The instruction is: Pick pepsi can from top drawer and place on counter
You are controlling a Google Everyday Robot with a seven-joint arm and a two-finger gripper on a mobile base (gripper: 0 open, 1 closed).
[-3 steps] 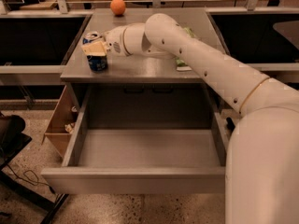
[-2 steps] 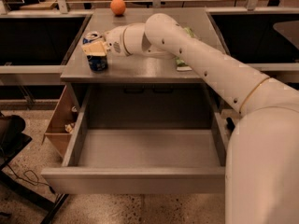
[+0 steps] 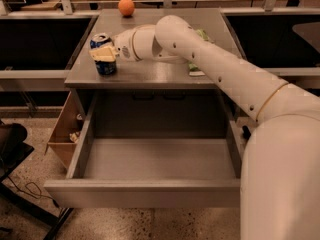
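The pepsi can (image 3: 105, 66), dark blue with a silver top, stands upright on the grey counter (image 3: 160, 75) near its front left corner. My gripper (image 3: 104, 54) reaches in from the right at the can's upper half. Its pale fingers (image 3: 102, 55) are opening around the can. The top drawer (image 3: 145, 193) is pulled fully out below the counter, and its grey floor holds nothing. My white arm crosses the counter from the lower right.
An orange fruit (image 3: 126, 6) sits at the counter's back left. A green packet (image 3: 195, 70) lies partly under my arm. A brown wooden box (image 3: 62, 134) stands left of the drawer. Dark bins flank the counter on both sides.
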